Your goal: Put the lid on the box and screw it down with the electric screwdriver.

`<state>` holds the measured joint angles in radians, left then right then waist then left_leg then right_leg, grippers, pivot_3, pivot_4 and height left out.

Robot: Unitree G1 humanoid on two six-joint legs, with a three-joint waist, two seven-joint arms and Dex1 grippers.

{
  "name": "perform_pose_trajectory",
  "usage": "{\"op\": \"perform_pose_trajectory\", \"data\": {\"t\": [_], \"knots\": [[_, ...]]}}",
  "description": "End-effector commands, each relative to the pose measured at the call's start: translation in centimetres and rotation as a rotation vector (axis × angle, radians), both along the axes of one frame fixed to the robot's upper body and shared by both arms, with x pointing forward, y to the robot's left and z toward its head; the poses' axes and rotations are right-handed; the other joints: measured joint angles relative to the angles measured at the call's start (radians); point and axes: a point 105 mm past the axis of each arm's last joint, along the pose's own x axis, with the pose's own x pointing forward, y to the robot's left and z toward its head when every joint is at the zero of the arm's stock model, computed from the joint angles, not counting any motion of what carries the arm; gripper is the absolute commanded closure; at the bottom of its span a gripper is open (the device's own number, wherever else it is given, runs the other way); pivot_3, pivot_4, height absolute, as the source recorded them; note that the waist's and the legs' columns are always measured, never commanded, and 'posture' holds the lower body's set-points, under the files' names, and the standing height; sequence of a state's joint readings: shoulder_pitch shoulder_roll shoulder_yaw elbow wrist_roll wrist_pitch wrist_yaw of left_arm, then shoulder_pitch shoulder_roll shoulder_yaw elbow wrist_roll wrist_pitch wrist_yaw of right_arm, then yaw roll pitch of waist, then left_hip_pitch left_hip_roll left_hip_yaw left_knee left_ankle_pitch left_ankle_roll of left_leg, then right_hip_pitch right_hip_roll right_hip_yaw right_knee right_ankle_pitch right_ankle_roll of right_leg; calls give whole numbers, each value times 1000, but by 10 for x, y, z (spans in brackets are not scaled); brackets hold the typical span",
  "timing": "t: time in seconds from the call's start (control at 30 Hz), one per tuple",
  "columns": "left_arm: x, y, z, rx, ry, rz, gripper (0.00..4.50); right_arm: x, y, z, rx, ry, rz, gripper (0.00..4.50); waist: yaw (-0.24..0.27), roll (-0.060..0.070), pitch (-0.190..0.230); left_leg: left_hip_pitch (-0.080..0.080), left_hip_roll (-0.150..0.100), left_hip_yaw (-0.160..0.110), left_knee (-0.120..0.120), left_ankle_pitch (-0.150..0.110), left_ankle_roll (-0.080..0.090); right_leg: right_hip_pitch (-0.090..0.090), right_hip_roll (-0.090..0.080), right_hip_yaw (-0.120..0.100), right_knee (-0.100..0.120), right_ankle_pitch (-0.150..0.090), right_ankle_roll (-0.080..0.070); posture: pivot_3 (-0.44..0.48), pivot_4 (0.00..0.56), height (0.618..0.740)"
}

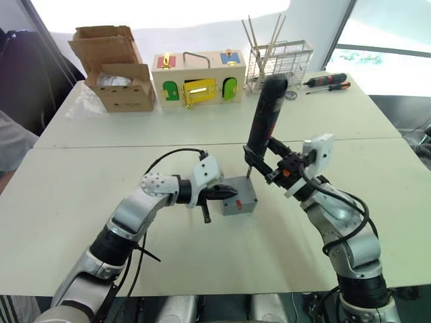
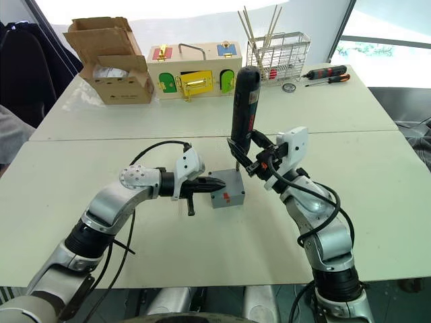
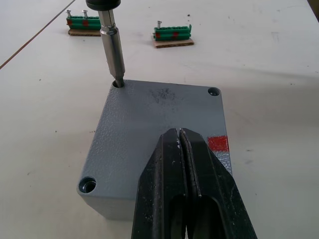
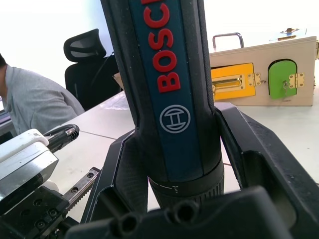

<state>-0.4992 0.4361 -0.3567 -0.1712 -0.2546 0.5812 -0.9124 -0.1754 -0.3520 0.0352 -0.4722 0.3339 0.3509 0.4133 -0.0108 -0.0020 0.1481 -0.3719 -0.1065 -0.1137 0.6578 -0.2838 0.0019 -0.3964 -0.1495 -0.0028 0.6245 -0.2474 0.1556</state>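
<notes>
Left hand (image 3: 180, 137) (fingers together) rests on lid (image 3: 149, 129); right hand (image 2: 250, 160) clamps electric screwdriver (image 2: 244, 111).

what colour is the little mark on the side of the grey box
Red. The mark on the box shows best in the left wrist view.

Head stereo pair: high, facing forward-down over table (image 1: 202, 269) | left wrist: close above lid (image 3: 149, 129) | right wrist: close on electric screwdriver (image 4: 164, 89) | shared: lid, screwdriver.
</notes>
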Motion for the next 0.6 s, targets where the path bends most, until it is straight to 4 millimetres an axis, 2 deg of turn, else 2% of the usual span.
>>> {"op": "perform_pose_trajectory", "data": {"t": [0.03,0.2,0.43,0.6], "knots": [[-2,5,-17,62,38,15,4500,-4,11,-38,-35,147,50,2631,0,-1,-4,0,0,0,-1,0,0,0,0,0,0,0,0,0,150,740],[-4,6,-20,78,37,7,4500,-3,8,-45,-73,157,36,2631,-1,-3,-14,2,0,0,-5,0,0,1,0,0,-4,0,0,0,150,740],[-4,8,-22,84,36,12,4500,3,10,-50,-121,179,25,2631,0,-5,-16,13,1,0,-10,0,0,7,0,0,-9,-1,0,0,150,740],[-2,11,-21,87,33,25,4500,3,8,-51,-103,187,26,2631,1,-5,-16,14,1,0,-11,0,0,8,0,0,-10,-1,0,0,150,740]]}}
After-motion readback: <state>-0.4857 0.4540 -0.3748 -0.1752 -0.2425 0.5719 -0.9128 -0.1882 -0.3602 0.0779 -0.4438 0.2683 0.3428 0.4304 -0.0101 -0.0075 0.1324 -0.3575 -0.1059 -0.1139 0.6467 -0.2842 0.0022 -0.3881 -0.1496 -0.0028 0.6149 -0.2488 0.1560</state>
